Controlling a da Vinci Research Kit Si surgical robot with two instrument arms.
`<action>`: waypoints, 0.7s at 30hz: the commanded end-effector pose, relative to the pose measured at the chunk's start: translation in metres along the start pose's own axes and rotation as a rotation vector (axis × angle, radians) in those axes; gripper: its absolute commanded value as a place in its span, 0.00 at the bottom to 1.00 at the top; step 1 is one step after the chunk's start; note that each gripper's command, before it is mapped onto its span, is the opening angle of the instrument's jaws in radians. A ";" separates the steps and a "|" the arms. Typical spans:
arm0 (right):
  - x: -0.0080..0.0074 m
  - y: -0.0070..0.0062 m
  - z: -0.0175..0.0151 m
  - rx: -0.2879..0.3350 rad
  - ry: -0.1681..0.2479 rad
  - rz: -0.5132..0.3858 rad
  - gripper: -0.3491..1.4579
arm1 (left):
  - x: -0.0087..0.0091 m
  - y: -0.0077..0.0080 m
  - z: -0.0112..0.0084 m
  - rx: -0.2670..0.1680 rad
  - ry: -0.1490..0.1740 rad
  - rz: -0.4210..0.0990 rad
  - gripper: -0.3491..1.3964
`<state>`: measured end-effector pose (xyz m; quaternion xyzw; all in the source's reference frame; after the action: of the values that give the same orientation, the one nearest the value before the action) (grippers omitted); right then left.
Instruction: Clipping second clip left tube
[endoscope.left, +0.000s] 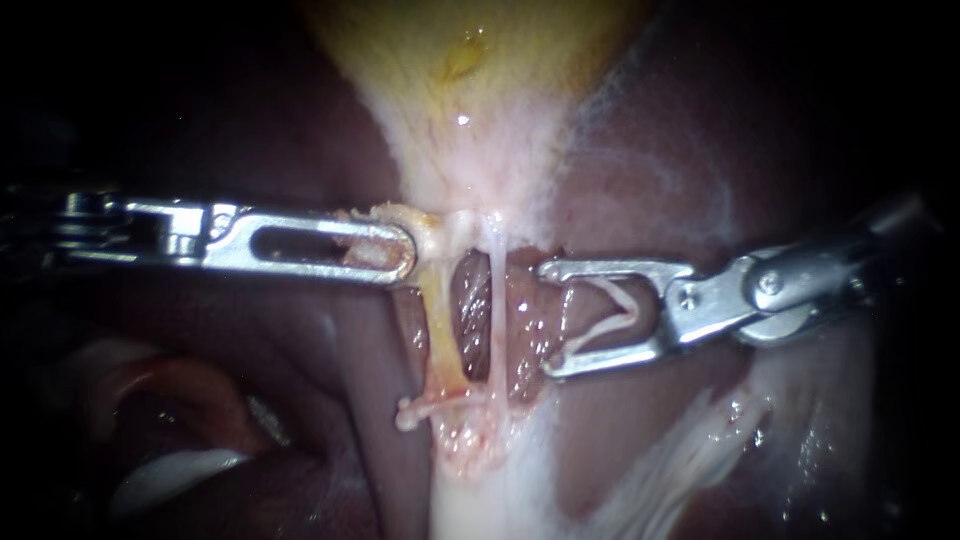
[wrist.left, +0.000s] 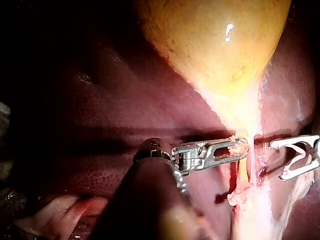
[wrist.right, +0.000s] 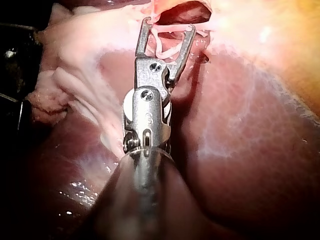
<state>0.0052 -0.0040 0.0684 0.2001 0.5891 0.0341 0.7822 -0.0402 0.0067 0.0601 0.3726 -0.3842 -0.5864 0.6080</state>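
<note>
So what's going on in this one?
Two instruments are working just below the gallbladder, where two thin tubes run down over the liver. The left instrument has its pincer shut on pale tissue beside the left tube. The right instrument carries a white clip in its wide-spread pincer. Its tips sit just short of the right tube, and neither tube is inside the clip yet.

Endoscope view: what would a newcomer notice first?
The yellow gallbladder fills the top centre, tapering to a yellowish tube and a thinner white tube over dark liver. The left instrument grips tissue at the gallbladder's neck; the right instrument, beside the tubes, holds a white clip.
</note>
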 end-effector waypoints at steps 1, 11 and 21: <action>-0.0002 -0.0001 0.0007 0.004 0.000 0.007 0.47 | 0.0000 0.0000 0.0000 0.000 0.000 0.000 0.00; -0.0020 -0.0004 0.0070 0.044 0.004 0.063 0.47 | 0.0000 -0.0001 0.0001 0.000 -0.001 0.000 0.00; -0.0024 -0.0001 0.0103 0.101 0.057 0.206 0.45 | 0.0000 -0.0002 0.0003 -0.001 -0.002 -0.001 0.00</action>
<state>0.0143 -0.0077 0.0729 0.3047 0.5898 0.0946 0.7419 -0.0406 0.0067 0.0600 0.3721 -0.3844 -0.5869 0.6077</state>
